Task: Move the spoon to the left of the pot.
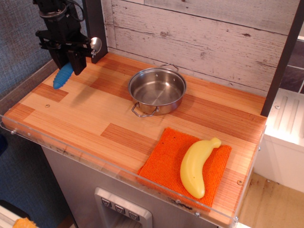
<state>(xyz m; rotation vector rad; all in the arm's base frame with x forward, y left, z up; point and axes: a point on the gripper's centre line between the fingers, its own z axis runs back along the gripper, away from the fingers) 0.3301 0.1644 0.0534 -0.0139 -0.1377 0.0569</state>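
Observation:
The steel pot (157,90) stands upright near the back middle of the wooden table, with two wire loop handles. My gripper (72,62) is at the far left, well left of the pot, above the table's back left part. It is shut on the spoon: the blue ribbed handle (62,76) hangs down to the left and the silver bowl (95,44) sticks up on the right. The spoon is held in the air above the wood.
A yellow banana (196,162) lies on an orange cloth (166,164) at the front right. A dark post (95,28) stands behind the gripper. A clear raised rim (57,147) runs along the table's front and right edges.

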